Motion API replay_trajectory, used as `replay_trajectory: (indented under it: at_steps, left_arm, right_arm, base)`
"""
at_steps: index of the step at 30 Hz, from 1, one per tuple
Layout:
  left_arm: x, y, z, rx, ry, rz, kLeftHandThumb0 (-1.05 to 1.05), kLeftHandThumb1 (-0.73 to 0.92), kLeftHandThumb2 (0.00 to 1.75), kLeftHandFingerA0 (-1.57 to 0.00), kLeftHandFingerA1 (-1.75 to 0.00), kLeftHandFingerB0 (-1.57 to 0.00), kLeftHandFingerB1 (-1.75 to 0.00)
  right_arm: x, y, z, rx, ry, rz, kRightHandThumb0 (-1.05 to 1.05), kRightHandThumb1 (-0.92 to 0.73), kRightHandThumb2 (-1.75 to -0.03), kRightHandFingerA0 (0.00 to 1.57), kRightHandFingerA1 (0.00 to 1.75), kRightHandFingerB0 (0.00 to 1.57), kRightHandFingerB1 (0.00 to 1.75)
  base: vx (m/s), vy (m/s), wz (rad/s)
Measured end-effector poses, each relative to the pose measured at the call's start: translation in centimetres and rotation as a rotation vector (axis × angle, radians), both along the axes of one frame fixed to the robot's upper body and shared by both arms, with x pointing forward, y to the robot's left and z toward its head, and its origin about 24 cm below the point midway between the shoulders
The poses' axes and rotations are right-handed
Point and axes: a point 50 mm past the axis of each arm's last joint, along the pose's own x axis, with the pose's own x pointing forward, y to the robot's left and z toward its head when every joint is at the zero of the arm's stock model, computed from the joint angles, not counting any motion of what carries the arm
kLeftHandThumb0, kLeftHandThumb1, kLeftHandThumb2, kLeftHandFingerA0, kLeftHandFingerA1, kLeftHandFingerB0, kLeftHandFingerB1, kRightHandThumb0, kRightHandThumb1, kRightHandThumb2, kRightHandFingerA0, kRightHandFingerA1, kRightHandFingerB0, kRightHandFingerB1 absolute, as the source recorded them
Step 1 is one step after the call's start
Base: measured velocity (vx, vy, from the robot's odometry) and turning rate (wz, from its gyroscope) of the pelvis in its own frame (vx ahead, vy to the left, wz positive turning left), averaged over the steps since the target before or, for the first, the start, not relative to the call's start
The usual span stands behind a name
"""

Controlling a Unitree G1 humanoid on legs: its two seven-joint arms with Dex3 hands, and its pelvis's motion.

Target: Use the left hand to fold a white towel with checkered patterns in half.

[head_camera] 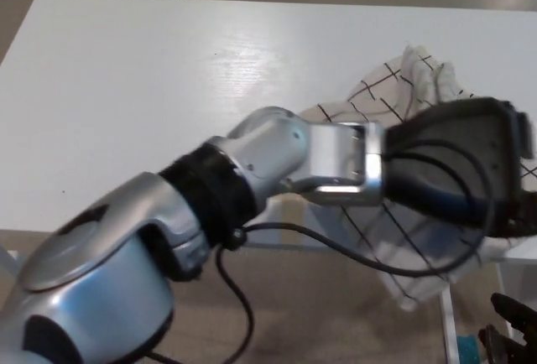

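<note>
Towel (394,87), white with a black check, lies bunched at the right edge of the table (168,87), a rumpled peak toward the far side and one corner hanging off the near edge. The fold looks mid-carry: the left hand (461,171) reaches across over the cloth, covering its middle. Whether its fingers pinch fabric I cannot tell. Next, the carried edge wants laying flat and square on the lower layer
</note>
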Motion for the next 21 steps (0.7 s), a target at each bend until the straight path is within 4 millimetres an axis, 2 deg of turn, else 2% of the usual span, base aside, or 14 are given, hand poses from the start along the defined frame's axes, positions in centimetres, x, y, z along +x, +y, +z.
replay_trajectory:
  at_steps: [2, 3, 4, 5, 7, 8, 9, 10, 11, 13, 14, 20, 21]
  left_arm:
    - [-0.3, -0.7, 0.0, 0.014, 0.004, 0.006, -0.98, 0.59, 0.90, 0.00, 0.00, 0.00, -0.03]
    - [-0.4, -0.8, 0.0, 0.019, 0.003, 0.012, -0.94, 0.69, 0.62, 0.00, 0.00, 0.00, 0.00]
    - [-0.4, -0.9, 0.0, 0.021, 0.002, 0.016, -0.94, 0.69, 0.62, 0.00, 0.00, 0.00, 0.00]
    - [-0.4, -0.9, 0.0, 0.021, 0.002, 0.016, -1.03, 0.70, 0.64, 0.00, 0.00, 0.00, 0.00]
    - [-0.5, -1.2, 0.2, 0.032, -0.004, 0.036, -1.01, 0.72, 0.64, 0.00, 0.00, 0.00, 0.00]
    - [-0.5, -1.3, 0.3, 0.036, -0.006, 0.042, -1.00, 0.70, 0.64, 0.00, 0.00, 0.00, 0.00]
    - [-0.5, -1.4, 0.4, 0.041, -0.009, 0.053, -1.01, 0.69, 0.63, 0.00, 0.00, 0.00, 0.00]
    - [-0.5, -1.4, 0.5, 0.043, -0.010, 0.059, -1.03, 0.68, 0.62, 0.00, 0.00, 0.00, 0.00]
    - [-0.4, -1.5, 0.6, 0.046, -0.010, 0.067, -1.04, 0.69, 0.61, 0.00, 0.00, 0.00, 0.00]
    - [-0.3, -1.5, 0.9, 0.048, -0.007, 0.088, -1.04, 0.69, 0.61, 0.00, 0.00, 0.00, 0.00]
    - [-0.2, -1.5, 1.1, 0.050, -0.005, 0.108, -1.05, 0.68, 0.62, 0.00, 0.00, 0.00, 0.00]
    - [0.6, -1.4, 2.0, 0.060, 0.012, 0.190, -1.02, 0.67, 0.61, 0.00, 0.00, 0.00, -0.04]
    - [0.8, -1.3, 2.2, 0.060, 0.020, 0.214, -1.05, 0.53, 0.83, 0.00, 0.00, 0.00, -0.01]
  right_arm:
    - [0.1, 0.0, 0.0, -0.002, -0.001, 0.005, -0.55, -0.66, -0.60, 0.62, 0.56, 0.69, 0.48]
    - [0.1, 0.1, 0.0, -0.002, -0.001, 0.006, -0.57, -0.66, -0.60, 0.61, 0.53, 0.68, 0.48]
    - [0.1, 0.1, 0.0, -0.002, -0.001, 0.006, -0.57, -0.66, -0.60, 0.61, 0.53, 0.68, 0.48]
    - [0.1, 0.1, 0.0, -0.002, -0.001, 0.006, -0.64, -0.60, -0.62, 0.47, 0.43, 0.66, 0.52]
    - [0.1, 0.1, 0.0, -0.002, -0.002, 0.009, -0.64, -0.65, -0.60, 0.43, 0.40, 0.62, 0.49]
    - [0.1, 0.1, 0.1, -0.002, -0.002, 0.009, -0.67, -0.66, -0.60, 0.28, 0.37, 0.52, 0.47]
    - [0.1, 0.1, 0.1, -0.001, -0.002, 0.011, -0.61, -0.65, -0.60, 0.23, 0.37, 0.52, 0.48]
    - [0.1, 0.1, 0.1, -0.001, -0.003, 0.011, -0.60, -0.69, -0.61, 0.35, 0.40, 0.73, 0.71]
    - [0.1, 0.1, 0.1, -0.001, -0.003, 0.012, -0.62, -0.70, -0.61, 0.58, 0.50, 0.73, 0.79]
    - [0.2, 0.1, 0.1, -0.001, -0.003, 0.014, -0.62, -0.70, -0.61, 0.58, 0.50, 0.73, 0.79]
    - [0.2, 0.1, 0.1, -0.002, -0.004, 0.015, -0.64, -0.70, -0.61, 0.62, 0.53, 0.72, 0.49]
    - [0.4, 0.2, 0.2, -0.003, -0.009, 0.019, -0.62, -0.70, -0.62, 0.63, 0.51, 0.71, 0.46]
    - [0.4, 0.2, 0.2, -0.004, -0.009, 0.019, -0.63, -0.70, -0.62, 0.63, 0.51, 0.70, 0.46]
  base:
    - [0.00, 0.000, 0.00]
    - [0.00, 0.000, 0.00]
    - [0.00, 0.000, 0.00]
    - [0.00, 0.000, 0.00]
    - [0.00, 0.000, 0.00]
    - [0.00, 0.000, 0.00]
    - [0.00, 0.000, 0.00]
    - [0.00, 0.000, 0.00]
    - [0.00, 0.000, 0.00]
    - [0.00, 0.000, 0.00]
    - [0.00, 0.000, 0.00]
    - [0.00, 0.000, 0.00]
    - [0.00, 0.000, 0.00]
